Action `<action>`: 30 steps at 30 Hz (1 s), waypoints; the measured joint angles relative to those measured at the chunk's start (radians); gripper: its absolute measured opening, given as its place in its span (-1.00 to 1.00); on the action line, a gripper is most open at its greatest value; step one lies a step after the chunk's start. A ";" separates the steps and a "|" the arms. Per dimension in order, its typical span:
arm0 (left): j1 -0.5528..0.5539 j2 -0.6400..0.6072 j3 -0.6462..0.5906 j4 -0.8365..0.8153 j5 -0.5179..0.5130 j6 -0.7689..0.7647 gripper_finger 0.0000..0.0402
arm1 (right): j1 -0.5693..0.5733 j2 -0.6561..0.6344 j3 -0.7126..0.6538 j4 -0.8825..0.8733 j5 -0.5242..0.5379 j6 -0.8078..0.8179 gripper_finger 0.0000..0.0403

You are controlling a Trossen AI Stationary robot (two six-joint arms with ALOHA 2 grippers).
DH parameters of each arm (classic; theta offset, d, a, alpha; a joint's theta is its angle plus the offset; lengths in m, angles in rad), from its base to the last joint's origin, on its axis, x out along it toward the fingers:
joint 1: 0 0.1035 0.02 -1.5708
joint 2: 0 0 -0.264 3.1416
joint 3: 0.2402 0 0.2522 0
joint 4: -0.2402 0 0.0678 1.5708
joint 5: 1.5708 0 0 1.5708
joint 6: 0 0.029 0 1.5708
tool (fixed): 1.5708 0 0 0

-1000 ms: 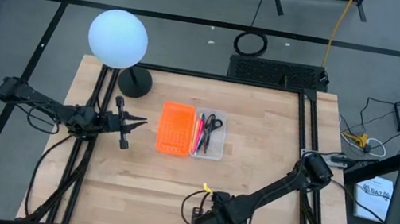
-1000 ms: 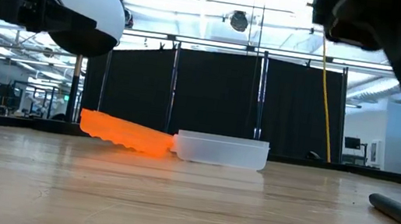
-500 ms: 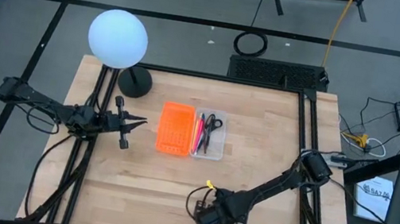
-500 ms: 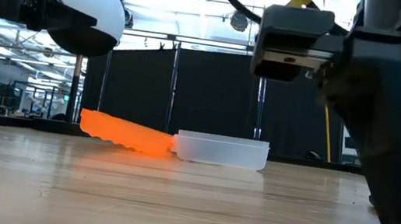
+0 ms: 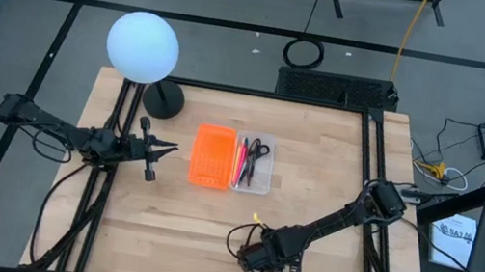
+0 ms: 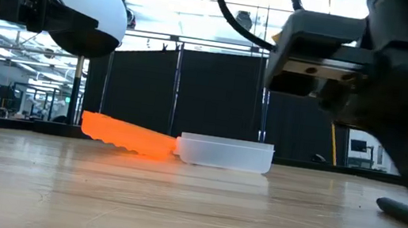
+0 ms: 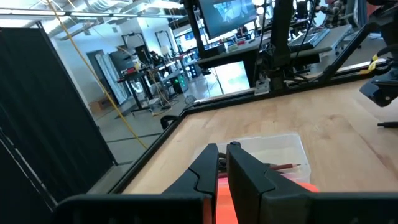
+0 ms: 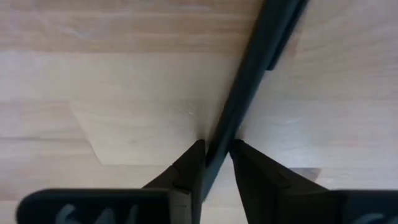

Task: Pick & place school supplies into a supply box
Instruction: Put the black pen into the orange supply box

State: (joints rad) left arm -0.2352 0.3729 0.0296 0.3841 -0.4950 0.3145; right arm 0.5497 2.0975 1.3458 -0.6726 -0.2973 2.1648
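Right gripper (image 8: 215,152): lowered to the bench (image 5: 314,177); 2 fingers (image 8: 186,167) closing on a dark pen (image 8: 249,81), which is seen between them
Left gripper (image 5: 165,149): fingers pressed together, held beside the orange tray (image 5: 213,157)
Supply box (image 5: 254,165): scissors (image 5: 257,150) and pink pens (image 5: 239,165) contained

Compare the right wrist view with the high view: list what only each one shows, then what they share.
Only the right wrist view shows the right pincer closing around a dark pen lying on the wood. Only the high view shows the clear supply box holding scissors and pink pens, the orange tray beside it, the white lamp and the left pincer. Both show the wooden table.
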 joint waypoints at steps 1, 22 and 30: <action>0.000 0.000 0.000 0.000 0.000 0.000 -0.81 | 0.002 -0.001 -0.010 0.003 -0.005 -0.009 -0.64; 0.000 0.000 0.000 -0.074 -0.001 -0.045 -0.81 | 0.007 -0.141 -0.086 0.097 0.252 -0.171 -0.91; 0.000 0.000 0.000 -0.076 -0.002 -0.089 -0.81 | -0.007 -0.299 -0.089 0.035 0.602 -0.219 -0.91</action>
State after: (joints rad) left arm -0.2352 0.3725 0.0296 0.3076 -0.4965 0.2260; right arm 0.5429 1.7982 1.2572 -0.6373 0.3050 1.9459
